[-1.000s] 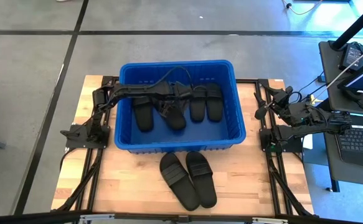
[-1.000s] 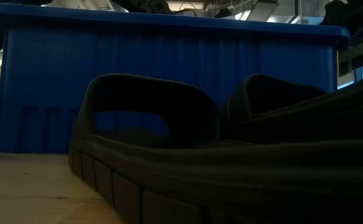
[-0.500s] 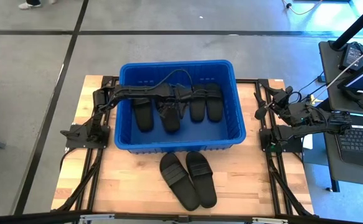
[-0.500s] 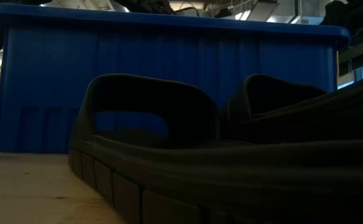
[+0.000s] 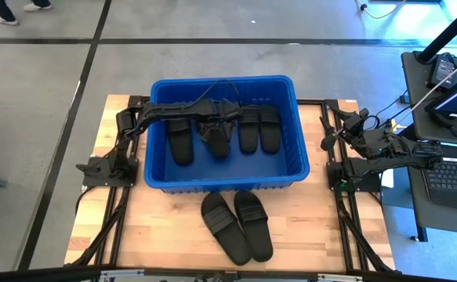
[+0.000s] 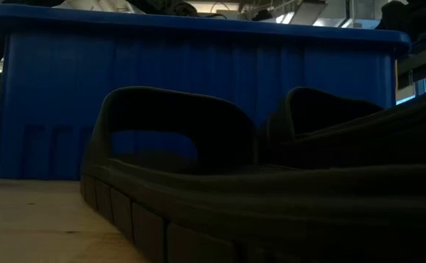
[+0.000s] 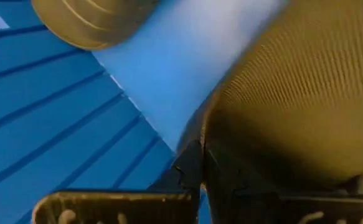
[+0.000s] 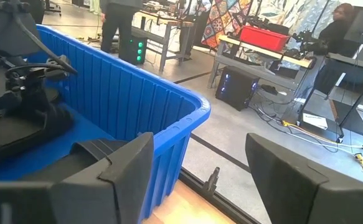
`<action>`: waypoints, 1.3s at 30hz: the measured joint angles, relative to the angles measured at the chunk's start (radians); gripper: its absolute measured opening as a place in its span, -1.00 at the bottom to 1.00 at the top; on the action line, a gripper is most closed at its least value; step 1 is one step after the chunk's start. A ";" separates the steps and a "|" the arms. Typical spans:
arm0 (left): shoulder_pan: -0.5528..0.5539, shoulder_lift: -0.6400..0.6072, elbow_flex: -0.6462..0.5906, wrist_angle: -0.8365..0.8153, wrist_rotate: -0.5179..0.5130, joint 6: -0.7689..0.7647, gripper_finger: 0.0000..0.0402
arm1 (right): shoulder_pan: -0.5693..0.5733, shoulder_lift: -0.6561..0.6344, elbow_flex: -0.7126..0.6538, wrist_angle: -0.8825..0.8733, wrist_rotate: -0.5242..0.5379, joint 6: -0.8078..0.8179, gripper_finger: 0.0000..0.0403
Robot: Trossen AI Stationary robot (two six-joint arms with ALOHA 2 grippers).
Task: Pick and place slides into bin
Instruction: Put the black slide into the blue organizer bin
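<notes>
The blue bin point(image 5: 225, 182) stands at the table's far middle. Three black slides lie flat on its floor: one on the left point(image 5: 179, 142) and two side by side on the right point(image 5: 248, 130) point(image 5: 269, 128). My left gripper point(image 5: 212, 127) reaches into the bin from the left and is shut on a fourth slide point(image 5: 217, 142); its textured strap fills the right part of the left wrist view point(image 7: 293, 99). Two more slides point(image 5: 224, 227) point(image 5: 253, 224) lie sole-down on the table in front of the bin. My right gripper point(image 8: 193, 180) is open and empty at the table's right edge. My left gripper holds the fourth slide at its strap edge point(image 7: 192, 167), pinched between the two fingers. The fingers come from above and from the table's left. The arm and gripper hide the contact in the high view, so whether the slide rests on the bin floor cannot be told.
The bin's near wall point(image 6: 198, 102) rises behind the two slides on the table point(image 6: 169, 175). Bare wood lies left and right of that pair point(image 5: 150, 227). Desks with laptops stand beyond the table's right edge point(image 5: 447, 157). People and benches show in the room behind point(image 8: 337, 25).
My left gripper has shifted a little toward the table's far edge inside the bin, still shut. The slide it holds has turned from a slant to nearly in line with the other slides and sits slightly farther back.
</notes>
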 joint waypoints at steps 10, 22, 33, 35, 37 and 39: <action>0.026 0.000 -0.003 0.009 0.004 0.041 -1.00 | 0.000 0.000 0.000 0.000 0.000 -0.004 0.27; 0.032 -0.008 -0.149 0.085 -0.044 0.156 -1.00 | 0.000 0.000 0.000 0.000 0.000 -0.005 0.27; 0.011 -0.023 -0.156 0.114 -0.072 0.262 -1.00 | 0.000 0.000 0.000 -0.001 0.000 -0.005 0.27; 0.008 -0.025 -0.155 0.113 -0.059 0.262 -1.00 | 0.000 0.000 0.000 -0.001 0.000 -0.005 0.27; 0.001 -0.029 -0.155 0.101 -0.064 0.263 -1.00 | 0.000 0.000 0.000 -0.001 0.000 -0.005 0.27; -0.004 -0.032 -0.155 0.099 -0.050 0.264 -1.00 | 0.000 0.000 0.000 -0.001 0.000 -0.005 0.27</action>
